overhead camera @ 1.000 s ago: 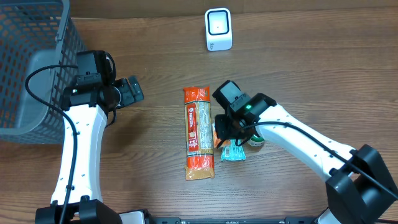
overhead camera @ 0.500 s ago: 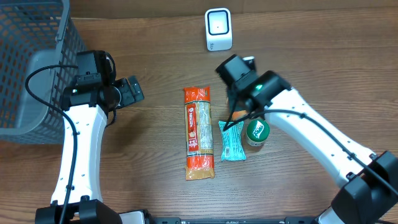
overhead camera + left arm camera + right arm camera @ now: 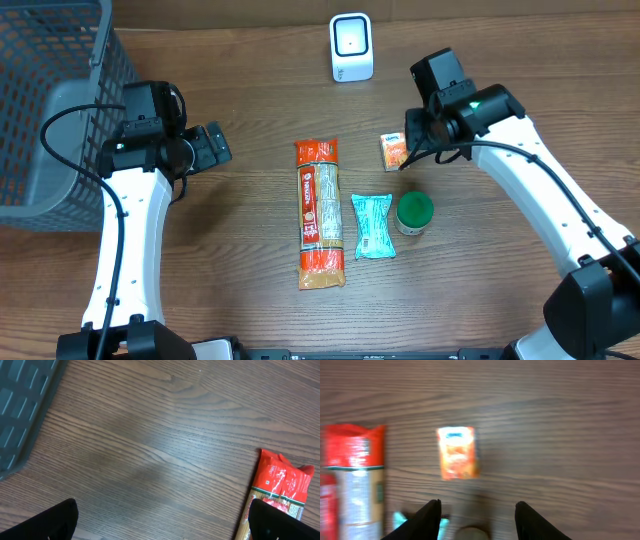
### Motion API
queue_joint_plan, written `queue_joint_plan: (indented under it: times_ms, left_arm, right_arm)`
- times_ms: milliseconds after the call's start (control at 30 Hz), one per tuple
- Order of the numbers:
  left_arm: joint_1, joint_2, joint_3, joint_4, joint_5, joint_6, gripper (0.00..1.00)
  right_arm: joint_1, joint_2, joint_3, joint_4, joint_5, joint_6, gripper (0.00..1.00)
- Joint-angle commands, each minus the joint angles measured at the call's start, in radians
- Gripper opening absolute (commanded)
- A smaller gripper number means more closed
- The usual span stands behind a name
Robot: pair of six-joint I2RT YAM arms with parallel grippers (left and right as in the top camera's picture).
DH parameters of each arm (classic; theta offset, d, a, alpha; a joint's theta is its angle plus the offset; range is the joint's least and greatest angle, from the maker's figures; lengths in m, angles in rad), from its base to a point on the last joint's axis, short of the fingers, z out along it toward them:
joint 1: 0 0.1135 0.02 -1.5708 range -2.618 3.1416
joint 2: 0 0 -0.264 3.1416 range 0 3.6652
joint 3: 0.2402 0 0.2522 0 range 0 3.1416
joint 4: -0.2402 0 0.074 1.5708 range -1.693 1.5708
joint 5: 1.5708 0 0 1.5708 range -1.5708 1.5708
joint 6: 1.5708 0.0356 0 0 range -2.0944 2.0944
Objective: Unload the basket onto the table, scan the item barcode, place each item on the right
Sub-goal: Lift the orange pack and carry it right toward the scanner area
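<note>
Overhead, the small orange packet [image 3: 392, 151] lies flat on the desk [image 3: 520, 40], below and to the right of the white scanner [image 3: 351, 47], with bare wood between the two. The right pincer [image 3: 408, 148] hangs over the packet's right edge with its jaws apart and nothing between them. In the right wrist view the packet sits ahead of the gap, clear of both fingers [image 3: 427, 520].

Nearer the front edge, a long red noodle pack [image 3: 319, 213], a teal sachet [image 3: 373, 226] and a green-lidded tub [image 3: 414, 213] lie in a row. The sachet is just beside the pack and almost touches the tub.

The left pincer [image 3: 214, 145] is spread wide and empty over bare wood, between the grey basket [image 3: 50, 100] at the left edge and the noodle pack. Open desk runs right of the scanner to the far edge.
</note>
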State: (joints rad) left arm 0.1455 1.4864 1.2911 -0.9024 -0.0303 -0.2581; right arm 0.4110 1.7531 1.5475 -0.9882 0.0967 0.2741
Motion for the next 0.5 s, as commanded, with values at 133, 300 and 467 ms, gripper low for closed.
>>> queue_joint_plan:
  times_ms: [133, 300, 467]
  left_arm:
    - [-0.001, 0.000, 0.005, 0.001, 0.004, 0.012, 1.00]
    - [-0.001, 0.000, 0.005, 0.001, 0.004, 0.011, 1.00]
    - [-0.001, 0.000, 0.005, 0.001, 0.004, 0.012, 1.00]
  right_arm:
    - [-0.047, 0.091, 0.017, 0.076, -0.212, -0.021, 0.50]
    - [-0.099, 0.200, 0.017, 0.103, -0.294, -0.048, 0.51]
    - [-0.198, 0.280, 0.017, 0.132, -0.526, -0.161, 0.52]
